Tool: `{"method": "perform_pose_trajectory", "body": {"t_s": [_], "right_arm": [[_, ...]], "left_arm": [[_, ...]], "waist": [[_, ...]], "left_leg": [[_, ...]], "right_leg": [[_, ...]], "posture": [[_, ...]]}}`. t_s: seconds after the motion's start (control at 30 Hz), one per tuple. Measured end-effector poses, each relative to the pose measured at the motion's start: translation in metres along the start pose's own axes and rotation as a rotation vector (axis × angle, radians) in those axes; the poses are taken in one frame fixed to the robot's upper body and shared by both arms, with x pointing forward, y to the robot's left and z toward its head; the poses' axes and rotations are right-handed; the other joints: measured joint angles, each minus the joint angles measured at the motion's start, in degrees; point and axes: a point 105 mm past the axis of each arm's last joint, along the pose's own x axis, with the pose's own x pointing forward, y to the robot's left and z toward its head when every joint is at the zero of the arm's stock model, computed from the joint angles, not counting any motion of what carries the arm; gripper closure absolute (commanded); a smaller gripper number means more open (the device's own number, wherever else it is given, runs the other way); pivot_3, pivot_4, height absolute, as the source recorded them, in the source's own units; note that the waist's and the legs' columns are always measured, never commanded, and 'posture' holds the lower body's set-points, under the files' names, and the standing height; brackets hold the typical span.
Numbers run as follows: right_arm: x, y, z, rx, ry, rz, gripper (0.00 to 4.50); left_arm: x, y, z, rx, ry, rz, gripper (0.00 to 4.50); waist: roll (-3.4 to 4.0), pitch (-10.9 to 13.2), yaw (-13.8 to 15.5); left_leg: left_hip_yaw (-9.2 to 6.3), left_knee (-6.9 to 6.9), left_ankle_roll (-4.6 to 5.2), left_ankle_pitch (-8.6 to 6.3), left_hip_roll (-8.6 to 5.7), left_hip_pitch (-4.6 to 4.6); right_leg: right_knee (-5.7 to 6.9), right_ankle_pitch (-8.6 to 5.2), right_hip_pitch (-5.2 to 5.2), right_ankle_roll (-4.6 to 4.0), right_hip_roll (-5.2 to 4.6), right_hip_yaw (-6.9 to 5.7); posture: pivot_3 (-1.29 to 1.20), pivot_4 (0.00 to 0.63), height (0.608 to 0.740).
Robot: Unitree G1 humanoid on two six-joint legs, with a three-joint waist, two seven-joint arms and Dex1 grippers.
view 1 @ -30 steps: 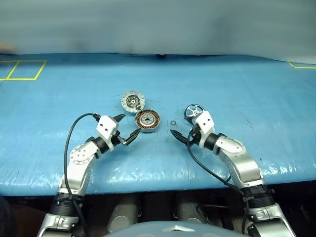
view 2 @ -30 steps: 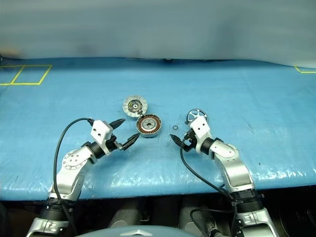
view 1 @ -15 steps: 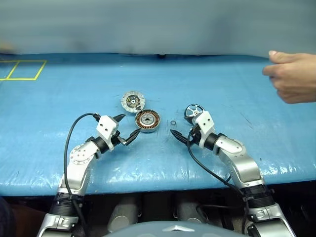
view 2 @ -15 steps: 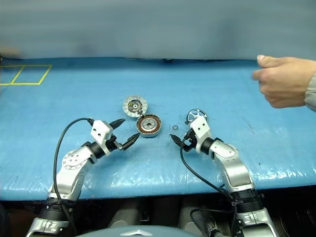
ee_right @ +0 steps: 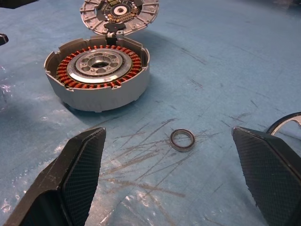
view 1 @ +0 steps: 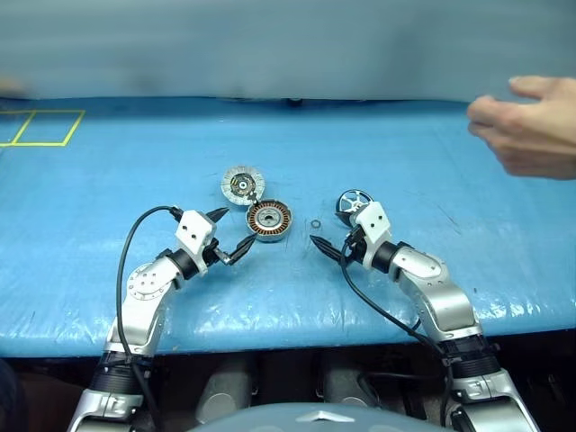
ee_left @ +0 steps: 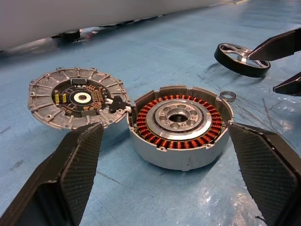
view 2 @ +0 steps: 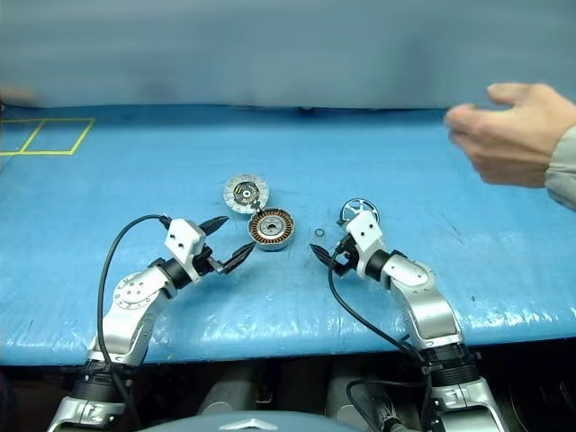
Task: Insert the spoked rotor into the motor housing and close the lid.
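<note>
Blue table [view 1: 108,180], and the housing [view 1: 269,220] sits dead centre, open face up, copper windings showing around a silver hub. Its lid [view 1: 242,184] lies flat at the housing's eleven o'clock, rims touching or nearly so, inner face up with a small dark centre. Over at the housing's three o'clock, well apart, lies the rotor [view 1: 352,202], flat on the table. Between housing and rotor rests a tiny loose ring [view 1: 316,224].

The left gripper [view 1: 232,234] hangs at the housing's eight o'clock, jaws wide apart and empty; in its wrist view the two fingers [ee_left: 70,174] flank the housing without touching it. The right gripper [view 1: 329,249] sits at the rotor's seven o'clock, jaws spread too, holding nothing, the ring lying between its fingers [ee_right: 75,174] in its wrist view.

A person's hand [view 1: 526,126] hovers above the table's far right, at the rotor's two o'clock, well clear of all parts.
</note>
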Motion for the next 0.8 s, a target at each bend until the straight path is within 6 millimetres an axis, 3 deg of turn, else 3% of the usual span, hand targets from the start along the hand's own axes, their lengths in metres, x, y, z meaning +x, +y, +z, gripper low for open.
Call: {"method": "perform_pose_trajectory", "body": {"t_s": [0.17,0.37,0.57,0.7,0.8], "right_arm": [[0.001,0.001,0.001,-0.002,-0.001,0.008,0.02],[0.003,0.014,0.009,-0.03,-0.024,0.051,0.02],[0.008,0.035,0.021,-0.057,-0.067,0.089,0.02],[0.005,0.042,0.017,-0.056,-0.064,0.08,0.02],[0.001,0.043,0.013,-0.045,-0.058,0.049,0.02]], "left_arm": [[0.003,0.004,0.0,0.086,0.047,-0.057,0.0],[0.023,0.016,0.015,0.366,0.132,-0.222,0.0],[0.05,0.009,0.022,0.58,0.194,-0.471,0.0],[0.062,0.006,0.039,0.683,0.189,-0.613,0.0],[0.066,0.002,0.038,0.71,0.222,-0.732,0.0]], "waist": [[0.0,0.0,0.02],[0.0,0.0,0.14],[-0.04,0.02,0.22],[-0.04,0.02,0.12],[-0.06,0.04,-0.02]], "left_leg": [[0.0,0.0,-0.01,0.01,0.01,0.01],[0.0,0.0,0.0,0.01,-0.04,-0.04],[-0.02,-0.01,0.01,0.01,-0.03,-0.08],[0.0,0.01,0.07,-0.01,-0.06,-0.1],[0.02,0.01,0.07,-0.01,-0.04,-0.15]], "right_leg": [[0.02,0.0,-0.01,0.0,0.18,-0.03],[-0.02,0.01,-0.02,0.02,0.18,-0.05],[-0.02,0.01,0.0,0.03,0.22,-0.13],[-0.07,0.02,0.03,0.06,0.21,-0.11],[-0.02,0.02,0.11,0.08,0.25,-0.07]], "posture": [[0.0,0.15,0.74],[0.0,0.15,0.74],[0.0,0.15,0.74],[0.0,0.15,0.74],[0.0,0.15,0.74]]}}
